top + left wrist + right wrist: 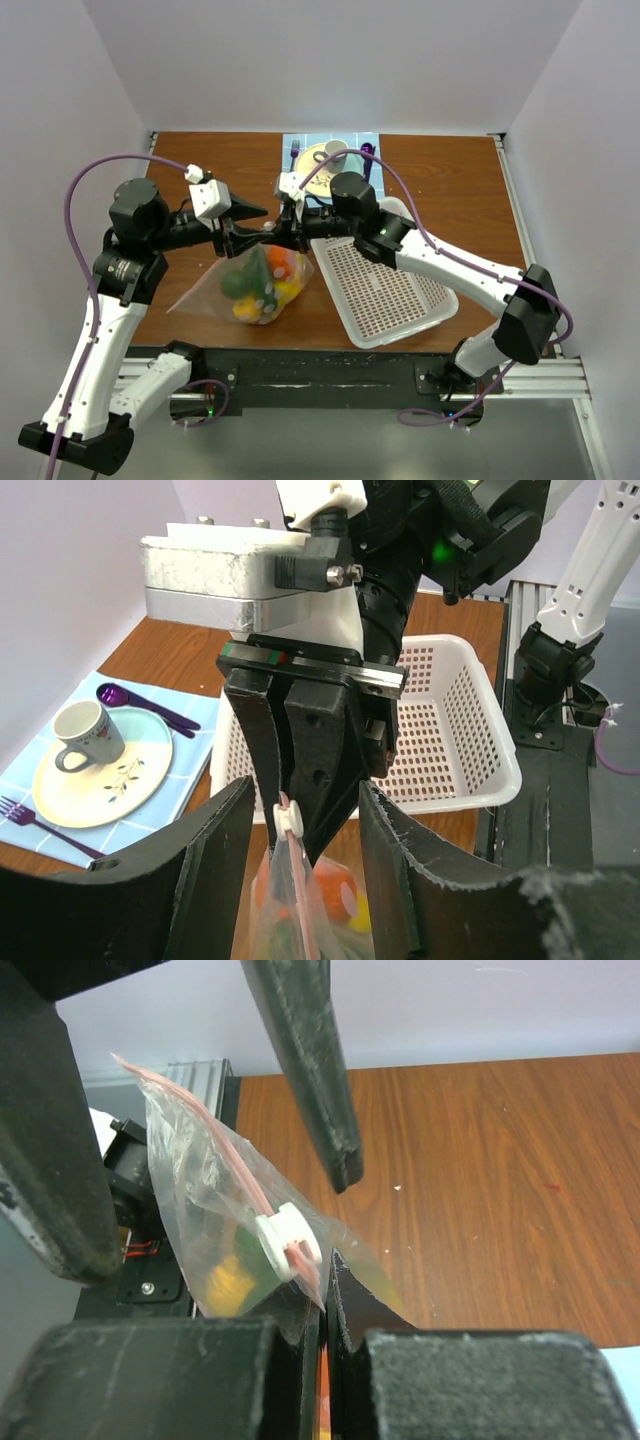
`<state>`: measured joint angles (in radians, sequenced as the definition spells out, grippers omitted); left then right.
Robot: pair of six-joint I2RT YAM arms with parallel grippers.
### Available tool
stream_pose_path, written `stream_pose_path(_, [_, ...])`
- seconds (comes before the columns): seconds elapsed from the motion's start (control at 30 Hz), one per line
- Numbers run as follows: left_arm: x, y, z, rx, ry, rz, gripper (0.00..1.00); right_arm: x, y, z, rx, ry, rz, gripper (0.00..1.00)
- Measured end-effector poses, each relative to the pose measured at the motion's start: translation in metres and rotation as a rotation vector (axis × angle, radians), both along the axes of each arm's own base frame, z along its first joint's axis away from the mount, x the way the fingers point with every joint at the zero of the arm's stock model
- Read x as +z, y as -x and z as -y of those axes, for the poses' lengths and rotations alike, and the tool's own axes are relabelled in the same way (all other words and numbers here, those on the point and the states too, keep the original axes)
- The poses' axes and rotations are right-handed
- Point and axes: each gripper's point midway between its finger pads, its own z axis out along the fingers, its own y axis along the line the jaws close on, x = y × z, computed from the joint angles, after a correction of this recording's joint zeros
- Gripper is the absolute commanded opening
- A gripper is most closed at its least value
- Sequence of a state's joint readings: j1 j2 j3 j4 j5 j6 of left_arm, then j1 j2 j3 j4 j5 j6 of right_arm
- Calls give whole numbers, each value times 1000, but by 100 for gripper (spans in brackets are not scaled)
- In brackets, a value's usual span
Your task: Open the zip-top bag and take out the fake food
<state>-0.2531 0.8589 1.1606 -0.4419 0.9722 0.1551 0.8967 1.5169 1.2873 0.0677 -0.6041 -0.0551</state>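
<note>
The clear zip-top bag [215,292] hangs above the wooden table, its pink zip strip running up to a white slider [288,818]. My right gripper [325,1272] is shut on the bag's top corner just beside the slider [288,1238]. My left gripper [303,810] faces it, open, one finger on each side of the slider without touching it. Fake food [265,280] fills the bag's bottom: orange, yellow and green pieces. In the left wrist view an orange piece [335,885] shows through the plastic. The left fingers [310,1060] reach in from above in the right wrist view.
A white perforated basket [385,285] sits on the table to the right of the bag. At the back, a blue mat holds a plate [95,775], a cup [85,735], a purple spoon [140,702] and a fork [30,815].
</note>
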Motion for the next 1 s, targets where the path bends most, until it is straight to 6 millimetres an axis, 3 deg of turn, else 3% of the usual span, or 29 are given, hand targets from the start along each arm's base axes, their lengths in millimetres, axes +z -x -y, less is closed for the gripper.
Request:
stream_pose_path(0.47, [-12,-2,-3,19,-37,-7,41,6,0,-1,0,-4,4,0])
stream_pose_path(1.0, [-22,-14,-2,35,-62,-45,4,5,0,-2,-4,-1,2,0])
